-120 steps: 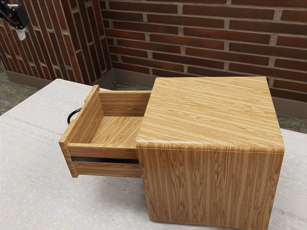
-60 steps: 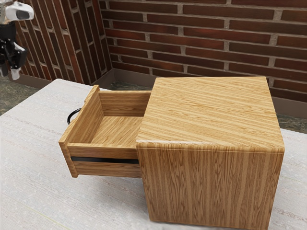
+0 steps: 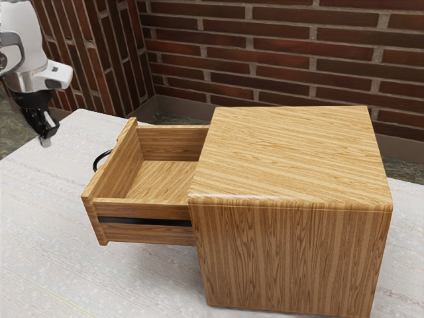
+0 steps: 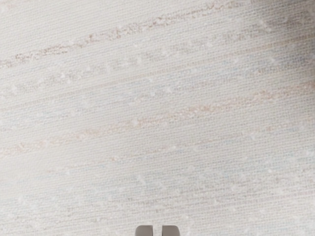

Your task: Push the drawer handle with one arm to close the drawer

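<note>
My gripper (image 3: 46, 139) is at the exterior view's left, pointing down beside the drawer's handle side, apart from the handle. The fingertips stand close together with nothing held; the wrist view has the gripper (image 4: 157, 231) at its lower edge. A black curved handle (image 3: 99, 159) is fixed to the outer face of the wooden drawer (image 3: 109, 173). That drawer is pulled well out of the wooden cabinet (image 3: 291, 156), and its inside holds nothing visible.
The pale table (image 3: 46, 218) lies under the cabinet and drawer; its streaked surface (image 4: 147, 123) is below my hand. Brick walls (image 3: 285, 53) rise behind the table.
My hand has come down and toward the exterior view's right, nearer the handle, and its fingers are closer together than half a second ago. The drawer and cabinet have stayed still.
</note>
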